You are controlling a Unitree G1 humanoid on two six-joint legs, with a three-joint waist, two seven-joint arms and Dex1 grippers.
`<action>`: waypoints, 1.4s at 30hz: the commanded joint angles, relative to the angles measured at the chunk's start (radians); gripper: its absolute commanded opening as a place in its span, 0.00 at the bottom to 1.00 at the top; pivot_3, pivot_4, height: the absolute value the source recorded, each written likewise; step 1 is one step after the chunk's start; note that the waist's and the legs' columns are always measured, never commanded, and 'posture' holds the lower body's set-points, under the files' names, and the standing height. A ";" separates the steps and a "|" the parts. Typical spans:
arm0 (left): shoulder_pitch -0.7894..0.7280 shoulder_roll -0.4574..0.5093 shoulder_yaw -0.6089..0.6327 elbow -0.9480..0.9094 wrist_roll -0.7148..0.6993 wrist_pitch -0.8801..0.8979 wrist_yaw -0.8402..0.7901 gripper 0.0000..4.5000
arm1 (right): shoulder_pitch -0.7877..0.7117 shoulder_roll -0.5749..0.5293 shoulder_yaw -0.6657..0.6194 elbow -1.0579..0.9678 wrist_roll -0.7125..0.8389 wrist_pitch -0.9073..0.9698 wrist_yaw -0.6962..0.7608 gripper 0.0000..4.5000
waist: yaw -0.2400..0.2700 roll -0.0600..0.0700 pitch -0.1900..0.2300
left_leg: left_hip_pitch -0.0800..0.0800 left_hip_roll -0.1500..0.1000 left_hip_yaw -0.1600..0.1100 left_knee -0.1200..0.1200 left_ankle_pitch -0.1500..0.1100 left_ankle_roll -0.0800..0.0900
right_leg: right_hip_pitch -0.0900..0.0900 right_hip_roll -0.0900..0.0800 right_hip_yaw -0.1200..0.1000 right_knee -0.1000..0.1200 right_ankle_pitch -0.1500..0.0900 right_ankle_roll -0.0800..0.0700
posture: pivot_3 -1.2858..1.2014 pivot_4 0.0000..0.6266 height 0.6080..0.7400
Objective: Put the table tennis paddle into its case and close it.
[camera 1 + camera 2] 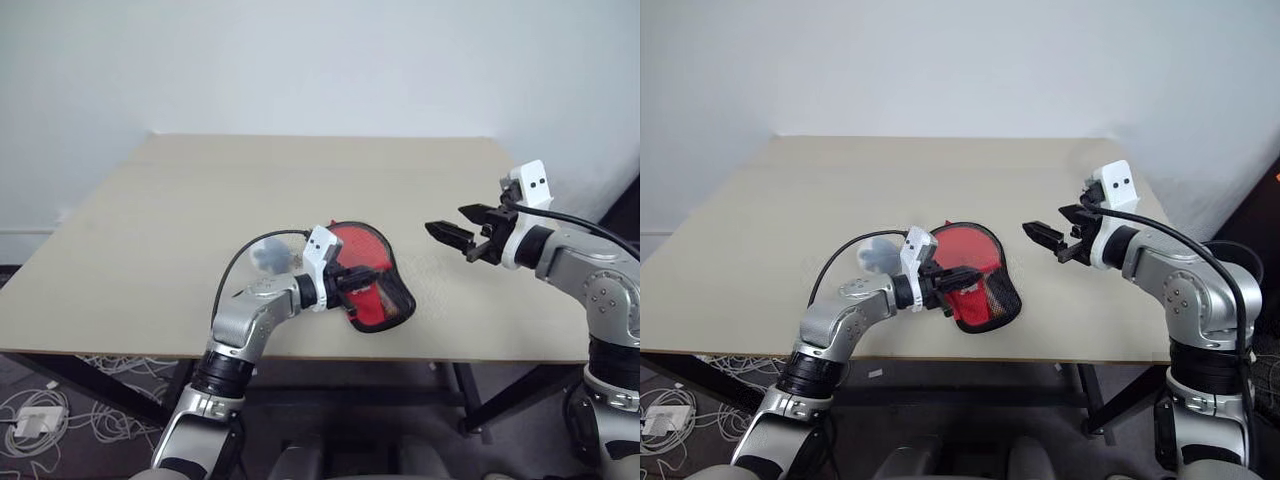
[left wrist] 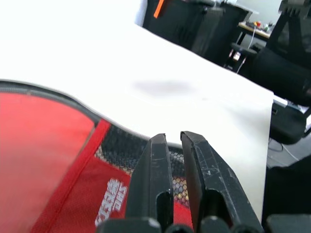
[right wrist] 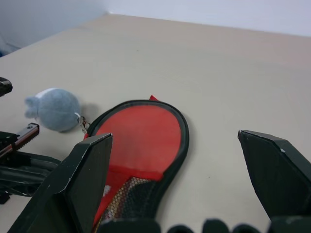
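Beige table [image 1: 150, 250] w/ case [image 1: 372, 270] (round end away), left gripper [image 1: 350, 281] pinched, right gripper [image 1: 458, 229] spread.

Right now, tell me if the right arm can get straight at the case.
Probably yes. The right gripper hangs open above the table, just beside the case, with bare tabletop between them. The left gripper, shut, sits over the case's near end; the round end looks free.

I see a big tan table [image 1: 200, 220] on black legs [image 1: 60, 372]. Behind it stands a plain white wall [image 1: 300, 60]. White cables [image 1: 40, 405] lie on the dark floor [image 1: 20, 455]. Black office chairs [image 2: 286, 73] stand off to 1 side.
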 commanded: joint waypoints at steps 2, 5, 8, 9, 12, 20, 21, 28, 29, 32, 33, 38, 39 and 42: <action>0.043 0.068 0.061 -0.109 -0.099 0.128 -0.034 0.23 | 0.014 -0.084 -0.018 -0.084 0.053 -0.039 0.096 1.00 | 0.000 0.000 0.000 | 0.000 0.001 0.000 0.001 -0.001 0.001 | 0.000 0.000 0.000 0.000 0.000 0.000 | 0.52 0.00 0.99; 0.066 0.094 0.129 -0.124 -0.180 0.236 -0.025 0.46 | 0.028 -0.151 0.002 -0.082 0.060 -0.060 0.167 1.00 | 0.000 0.000 0.000 | -0.001 0.002 0.000 0.003 -0.001 0.001 | 0.000 0.000 0.000 0.000 0.000 0.000 | 0.52 0.00 0.99; 0.094 0.136 0.149 -0.157 -0.240 0.317 -0.049 0.69 | 0.031 -0.193 0.023 -0.076 0.067 -0.085 0.224 1.00 | 0.000 0.000 0.000 | -0.001 0.003 0.000 0.004 -0.002 0.002 | 0.000 -0.001 0.000 0.000 -0.001 0.000 | 0.52 0.00 0.99; 0.103 0.144 0.151 -0.160 -0.250 0.335 -0.047 0.77 | 0.030 -0.203 0.033 -0.071 0.063 -0.093 0.235 1.00 | 0.000 0.000 0.001 | -0.001 0.003 0.000 0.004 -0.003 0.001 | 0.000 -0.001 0.000 0.000 -0.001 0.001 | 0.52 0.00 0.99; 0.122 0.150 0.148 -0.155 -0.260 0.365 -0.028 0.99 | 0.020 -0.208 0.051 -0.055 0.055 -0.108 0.248 1.00 | 0.000 0.000 0.001 | -0.001 0.003 0.000 0.004 -0.003 0.000 | 0.000 -0.001 0.000 0.000 -0.001 0.000 | 0.52 0.00 0.99; 0.123 0.038 0.185 -0.125 -0.287 0.484 0.113 0.99 | 0.016 -0.166 0.062 -0.073 0.075 -0.091 0.211 1.00 | 0.004 -0.002 0.002 | -0.002 0.003 -0.001 0.005 -0.005 -0.002 | 0.000 -0.001 0.000 -0.001 -0.001 0.000 | 0.52 0.00 0.99; 0.123 0.025 0.192 -0.121 -0.292 0.499 0.130 0.99 | 0.020 -0.163 0.062 -0.078 0.076 -0.089 0.206 1.00 | 0.004 -0.003 0.002 | -0.002 0.003 -0.001 0.005 -0.005 -0.002 | 0.000 -0.001 0.000 -0.001 -0.001 0.000 | 0.52 0.00 0.99; 0.103 -0.052 0.242 -0.065 -0.279 0.616 0.258 0.99 | 0.034 -0.143 0.051 -0.100 0.103 -0.068 0.162 1.00 | 0.004 -0.003 0.002 | -0.001 0.002 -0.001 0.005 -0.005 -0.003 | 0.000 -0.001 0.000 -0.001 -0.001 0.000 | 0.52 0.00 0.99; 0.101 -0.056 0.249 -0.063 -0.278 0.630 0.269 0.99 | 0.037 -0.142 0.052 -0.103 0.105 -0.067 0.155 1.00 | 0.004 -0.003 0.002 | -0.001 0.002 -0.001 0.005 -0.005 -0.003 | 0.001 -0.001 0.000 -0.001 -0.001 0.000 | 0.52 0.00 0.99; 0.092 -0.082 0.292 -0.049 -0.281 0.683 0.308 0.99 | 0.050 -0.134 0.050 -0.112 0.112 -0.064 0.136 1.00 | 0.005 -0.003 0.002 | -0.001 0.002 -0.001 0.005 -0.005 -0.003 | 0.001 -0.001 0.000 -0.001 -0.001 0.000 | 0.52 0.00 0.99; 0.086 -0.101 0.315 -0.036 -0.284 0.701 0.324 0.99 | 0.054 -0.130 0.048 -0.118 0.116 -0.061 0.129 1.00 | 0.005 -0.003 0.002 | -0.001 0.002 -0.001 0.005 -0.005 -0.003 | 0.001 -0.001 0.000 -0.001 -0.001 0.000 | 0.52 0.00 0.99; 0.066 -0.167 0.363 -0.002 -0.280 0.728 0.377 0.99 | 0.064 -0.114 0.042 -0.137 0.136 -0.050 0.100 1.00 | 0.006 -0.002 0.001 | 0.000 0.002 -0.001 0.005 -0.005 -0.003 | 0.001 -0.001 0.000 -0.001 -0.001 0.000 | 0.52 0.00 0.99; 0.060 -0.186 0.373 0.005 -0.278 0.729 0.391 0.99 | 0.066 -0.112 0.042 -0.140 0.140 -0.049 0.094 1.00 | 0.007 -0.002 0.001 | 0.000 0.002 -0.001 0.005 -0.005 -0.003 | 0.001 -0.001 0.000 -0.002 -0.001 0.000 | 0.52 0.00 0.99; 0.027 -0.262 0.415 0.042 -0.271 0.725 0.449 0.99 | 0.070 -0.102 0.044 -0.148 0.151 -0.044 0.075 1.00 | 0.020 -0.002 0.001 | 0.001 0.002 -0.001 0.005 -0.006 -0.003 | 0.003 -0.002 -0.002 -0.005 0.000 0.000 | 0.52 0.00 0.99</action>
